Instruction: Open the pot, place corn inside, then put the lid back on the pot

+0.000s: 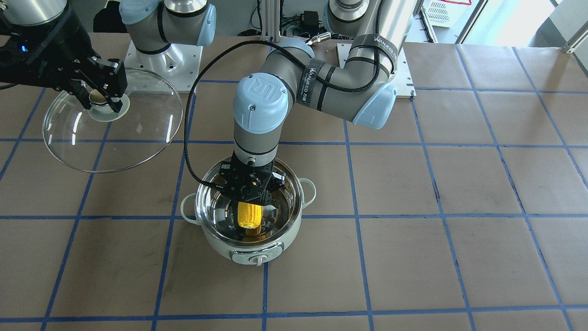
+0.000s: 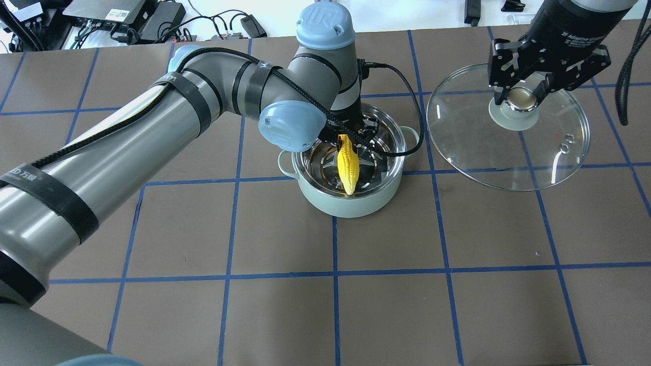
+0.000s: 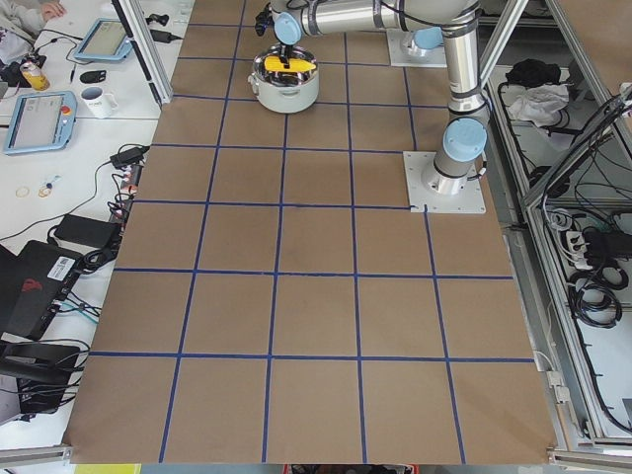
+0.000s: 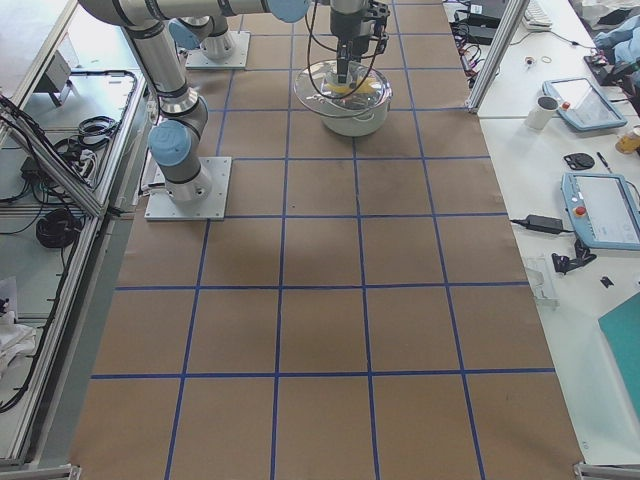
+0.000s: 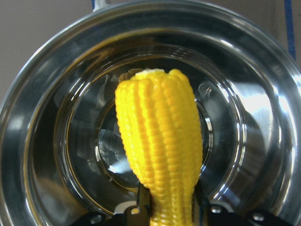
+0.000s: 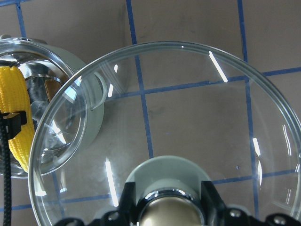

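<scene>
Brown table (image 2: 285,315) gridded with blue tape (image 2: 334,274); white desk (image 4: 520,170) beside holds tablets (image 4: 603,208).

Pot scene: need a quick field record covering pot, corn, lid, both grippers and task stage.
pot: open, steel inside visible, no lid on it
corn: gripped by the left gripper, hanging inside the pot's rim; contact with the bottom cannot be told
lid: off the pot, held by its knob to the robot's right of the pot
left gripper: shut on the corn
right gripper: shut on the lid's knob
stage: corn not yet released, lid not yet replaced
</scene>
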`<state>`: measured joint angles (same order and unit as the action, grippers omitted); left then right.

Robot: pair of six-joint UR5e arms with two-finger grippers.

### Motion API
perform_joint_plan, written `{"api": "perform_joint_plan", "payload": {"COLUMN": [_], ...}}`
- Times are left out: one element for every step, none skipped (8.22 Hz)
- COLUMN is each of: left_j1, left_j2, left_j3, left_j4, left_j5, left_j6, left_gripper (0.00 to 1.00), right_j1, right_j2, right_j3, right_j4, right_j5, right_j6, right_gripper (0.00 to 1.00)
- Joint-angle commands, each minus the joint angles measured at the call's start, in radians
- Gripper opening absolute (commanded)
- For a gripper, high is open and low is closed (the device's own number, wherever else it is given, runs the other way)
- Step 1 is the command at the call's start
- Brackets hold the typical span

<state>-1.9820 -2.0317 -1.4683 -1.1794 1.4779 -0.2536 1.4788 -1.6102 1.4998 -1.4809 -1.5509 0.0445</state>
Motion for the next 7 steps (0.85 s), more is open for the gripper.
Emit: {"api": "perform_joint_plan", "payload": {"left_j1": [0.0,0.0,0.003,0.015,0.032,0.048,0.073], "left_j2": [0.002,0.014,0.025,0.04,0.063,0.067,0.08], "left_j3": [0.002,0.003,0.003,0.011,0.022,0.026,0.032], "left_j4": [-0.005,-0.015,-0.032,-0.089,-0.118,-0.134,-0.155], "left_j5": [0.013,0.015,0.027,0.066,0.087,0.087,0.091], "left_j6": [0.069,0.071,0.073,0.076,0.091,0.108,0.129], "left_gripper": [1.0,1.0,1.0,1.0,1.0,1.0,1.0], "right_j1": [0.0,0.0,0.0,0.0,0.0,0.0,0.0], "right_j2": [-0.002,-0.002,-0.002,-0.002,-0.002,-0.002,-0.002], "right_j3": [0.0,0.0,0.0,0.0,0.0,0.0,0.002], "right_j4": [-0.001,-0.002,-0.002,-0.005,-0.006,-0.006,-0.004], "right_j5": [0.0,0.0,-0.001,0.0,0.0,0.0,0.0], "right_j6": [-0.009,-0.015,-0.015,-0.015,-0.015,-0.015,-0.015], "right_gripper": [0.0,0.0,0.0,0.0,0.0,0.0,0.0]}}
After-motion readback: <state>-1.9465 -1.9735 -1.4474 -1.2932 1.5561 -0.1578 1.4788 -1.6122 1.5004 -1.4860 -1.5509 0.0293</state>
